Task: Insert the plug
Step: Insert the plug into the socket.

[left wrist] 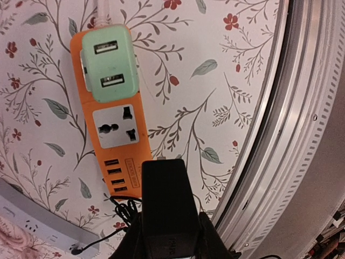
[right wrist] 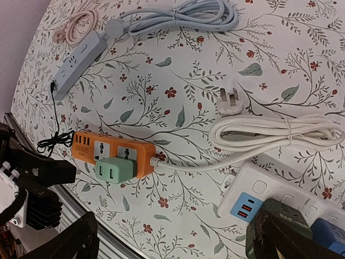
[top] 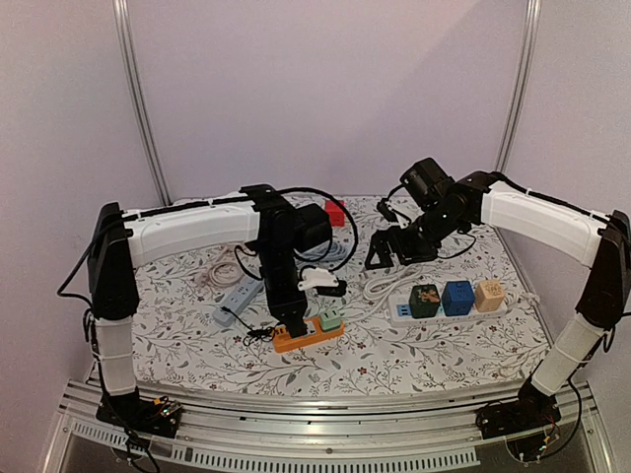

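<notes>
Black plug (left wrist: 166,208) near orange strip (left wrist: 135,168)

The left arm (top: 187,229) and right arm (top: 537,219) have smooth white shells on their long links and bulky black joint housings. Thin black cables (top: 351,225) loop around the wrists. The right gripper (top: 381,258) is matt black and angular. Coloured wiring shows at each black base (top: 513,419).

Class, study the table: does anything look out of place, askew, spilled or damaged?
Nothing is spilled or visibly damaged. Two untidy spots: a thin black cable lies tangled at the USB end of the orange power strip, and a white three-pin plug lies loose, plugged into nothing. The left gripper holds a black plug.
</notes>
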